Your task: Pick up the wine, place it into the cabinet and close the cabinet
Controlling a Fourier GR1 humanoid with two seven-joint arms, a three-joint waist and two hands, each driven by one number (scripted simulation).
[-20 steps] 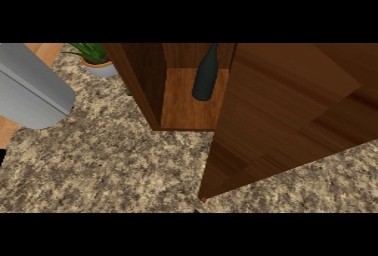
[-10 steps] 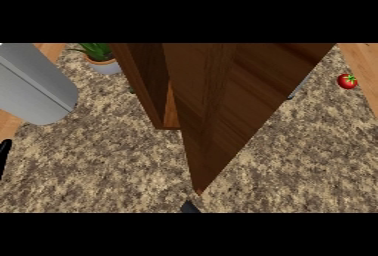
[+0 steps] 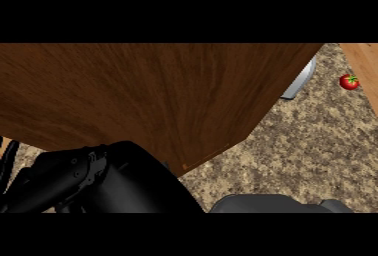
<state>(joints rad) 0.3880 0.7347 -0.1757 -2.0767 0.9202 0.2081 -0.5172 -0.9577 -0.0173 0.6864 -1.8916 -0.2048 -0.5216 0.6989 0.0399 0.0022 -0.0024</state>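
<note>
Now, you see dark brown wooden cabinet door (image 3: 148, 95) filling view from 9 to 1 o'clock. Black left hand (image 3: 88, 180) touches its lower edge at 7 o'clock; finger state unreadable. Wine bottle hidden. Red tomato (image 3: 349, 82) at 2 o'clock.

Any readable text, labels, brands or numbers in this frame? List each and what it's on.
None: no text, label, brand, number or sign shows anywhere.
Cabinet door: plain wood grain, no markings.
Tomato: no sticker or label.
Counter: speckled stone only.
Left hand: plain black, no print.
The wine is not visible, so any label on it cannot be read.
</note>
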